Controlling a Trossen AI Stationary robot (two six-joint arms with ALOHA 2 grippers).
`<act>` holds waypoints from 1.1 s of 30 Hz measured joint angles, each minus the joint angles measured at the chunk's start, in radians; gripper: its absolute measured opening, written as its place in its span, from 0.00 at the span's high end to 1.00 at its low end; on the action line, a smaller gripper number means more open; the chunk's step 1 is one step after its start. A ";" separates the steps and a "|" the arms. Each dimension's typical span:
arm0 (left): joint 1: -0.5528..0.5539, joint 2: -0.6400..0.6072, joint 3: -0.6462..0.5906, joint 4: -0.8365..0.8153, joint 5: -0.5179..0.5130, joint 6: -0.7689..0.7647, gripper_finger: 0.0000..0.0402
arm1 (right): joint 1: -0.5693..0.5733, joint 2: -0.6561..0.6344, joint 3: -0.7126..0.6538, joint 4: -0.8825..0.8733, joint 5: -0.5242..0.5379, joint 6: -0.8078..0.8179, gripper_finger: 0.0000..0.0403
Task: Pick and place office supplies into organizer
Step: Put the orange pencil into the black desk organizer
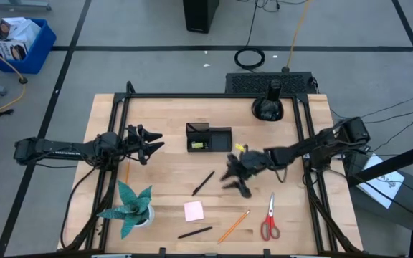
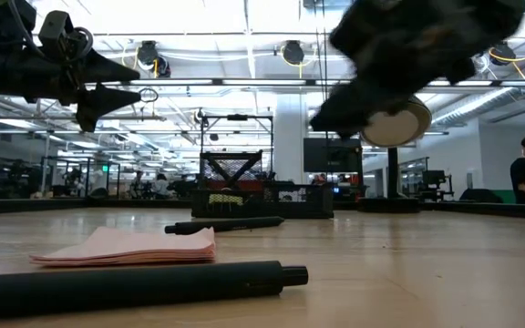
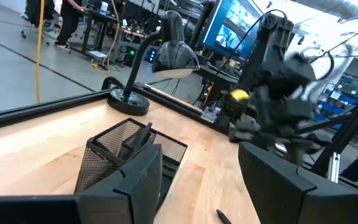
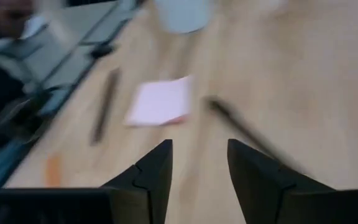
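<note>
Tabletop: pink pad (image 4: 161, 100) seemingly beyond empty jaws

The wooden desk (image 1: 171, 179) carries a black organizer (image 1: 208, 137) near centre, a lamp (image 1: 268, 104) at one o'clock, a potted plant (image 1: 132, 206) at seven, and toward six a pink pad (image 1: 193, 210), pens (image 1: 203, 183), an orange pencil (image 1: 233, 226) and red scissors (image 1: 269, 219).

mesh organizer (image 3: 126, 149) beside a black desk lamp (image 3: 166, 59) on the table (image 3: 48, 140).
</note>
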 joint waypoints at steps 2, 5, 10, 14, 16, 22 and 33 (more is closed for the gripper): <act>0.000 0.000 0.000 0.002 -0.008 -0.001 0.46 | 0.059 -0.003 -0.044 0.052 0.000 -0.028 0.64; 0.000 0.000 0.000 0.009 -0.019 -0.004 0.46 | 0.144 -0.005 -0.095 0.125 -0.001 -0.106 0.64; 0.000 0.000 0.000 0.010 -0.035 -0.037 0.46 | 0.253 -0.005 -0.142 0.123 0.000 -0.129 0.65; 0.000 0.000 0.000 0.005 -0.036 -0.047 0.46 | 0.293 -0.006 -0.156 0.121 0.006 -0.104 0.67; 0.000 0.000 0.000 0.005 -0.036 -0.065 0.46 | 0.312 -0.006 -0.165 0.116 0.037 -0.105 0.67; 0.000 0.000 0.000 0.004 -0.034 -0.085 0.46 | 0.349 -0.004 -0.235 0.103 0.202 -0.127 0.68; 0.000 0.000 0.000 0.003 -0.049 -0.095 0.46 | 0.393 0.017 -0.289 0.242 0.210 -0.176 0.68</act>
